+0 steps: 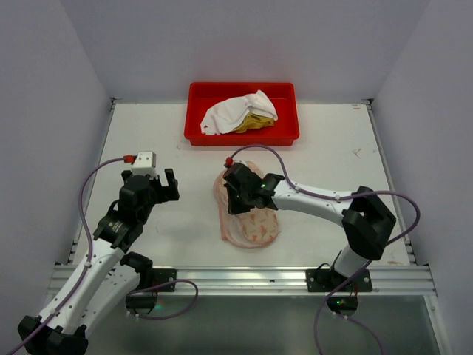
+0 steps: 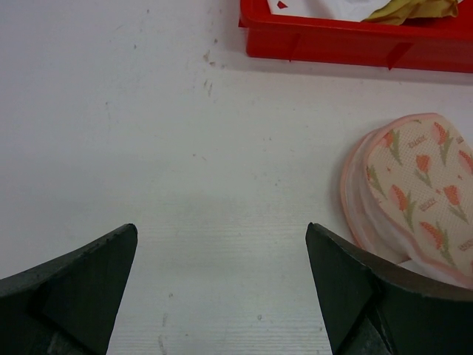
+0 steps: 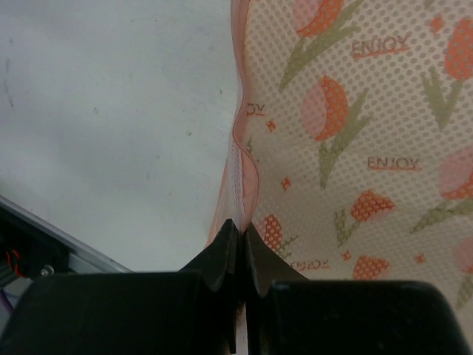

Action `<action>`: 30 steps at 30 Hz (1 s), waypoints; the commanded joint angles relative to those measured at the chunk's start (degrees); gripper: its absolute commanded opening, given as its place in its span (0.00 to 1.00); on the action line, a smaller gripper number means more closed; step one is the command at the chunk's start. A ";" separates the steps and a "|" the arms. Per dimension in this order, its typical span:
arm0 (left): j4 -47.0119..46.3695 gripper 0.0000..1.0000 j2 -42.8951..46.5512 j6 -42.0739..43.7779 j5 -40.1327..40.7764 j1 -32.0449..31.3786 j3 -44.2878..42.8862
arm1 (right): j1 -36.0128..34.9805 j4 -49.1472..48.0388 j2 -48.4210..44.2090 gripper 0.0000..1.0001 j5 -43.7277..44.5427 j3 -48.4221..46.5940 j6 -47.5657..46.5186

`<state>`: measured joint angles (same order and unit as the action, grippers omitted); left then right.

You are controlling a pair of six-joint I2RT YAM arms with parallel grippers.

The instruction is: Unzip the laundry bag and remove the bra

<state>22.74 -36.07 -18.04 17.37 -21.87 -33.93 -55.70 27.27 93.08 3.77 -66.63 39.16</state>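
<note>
The laundry bag [image 1: 255,225] lies flat on the table in front of the red tray, peach with a tulip print and pink edging. My right gripper [image 1: 230,201] is over its left side. In the right wrist view the gripper [image 3: 240,222] is shut on the bag's pink edge, with the printed fabric [image 3: 355,133] stretching away from it. My left gripper [image 1: 166,186] is open and empty over bare table, left of the bag [image 2: 417,192]. A white cloth and a mustard-yellow cloth lie crumpled in the red tray; a part of them [image 2: 414,9] shows in the left wrist view.
The red tray [image 1: 240,137] stands at the back centre of the table; its front wall [image 2: 355,43] shows in the left wrist view. White walls close off the left, right and back. A metal rail [image 1: 236,277] runs along the near edge.
</note>
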 commanded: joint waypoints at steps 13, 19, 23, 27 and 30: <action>-3.49 1.00 -1.37 -0.06 -3.74 0.33 0.10 | -1.16 -15.04 7.47 0.34 -11.68 0.62 5.76; -4.90 1.00 -1.10 -0.59 -6.55 0.33 0.09 | -1.16 -11.21 3.17 0.82 -10.47 -2.53 1.46; -6.22 1.00 -2.15 -2.96 -8.66 0.34 -1.40 | 0.50 -7.06 0.36 0.96 -3.96 -3.86 -1.27; -5.34 1.00 -4.70 -5.16 -7.97 0.33 -3.94 | 8.13 -5.03 -5.35 0.99 -0.79 -0.36 -3.21; -4.03 1.00 -6.89 -6.30 -5.78 0.33 -5.96 | 18.06 -5.03 -12.99 0.99 1.15 4.38 -5.13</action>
<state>19.55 -41.56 -21.91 10.39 -21.87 -36.16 -45.50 19.94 87.31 -0.54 -65.60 37.23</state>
